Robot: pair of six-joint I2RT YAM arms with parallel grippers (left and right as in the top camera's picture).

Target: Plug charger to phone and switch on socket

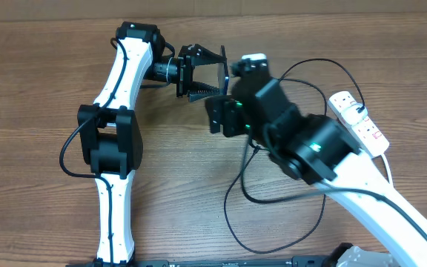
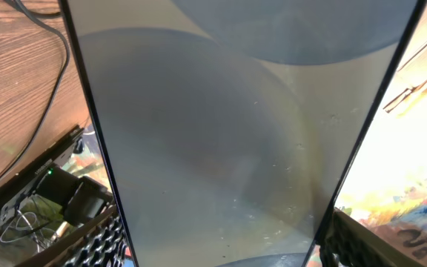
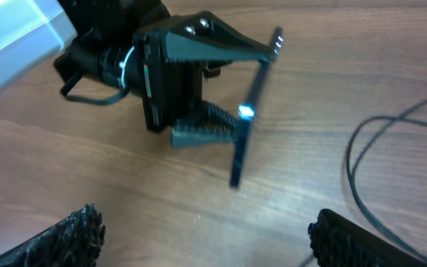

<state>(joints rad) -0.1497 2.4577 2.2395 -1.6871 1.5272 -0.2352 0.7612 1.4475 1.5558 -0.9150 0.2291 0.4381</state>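
My left gripper is shut on the phone and holds it on edge above the table; in the right wrist view the phone shows as a thin dark slab. In the left wrist view the phone fills the frame between the toothed fingers. My right gripper is open just in front of the phone, with only wood between its fingers. The charger cable loops over the table under the right arm, its black plug in the socket. I cannot make out the connector tip.
The white power strip lies at the far right with its thick white cord running toward the front. The right arm crosses above the cable loops. A strand of the cable lies right of my right gripper.
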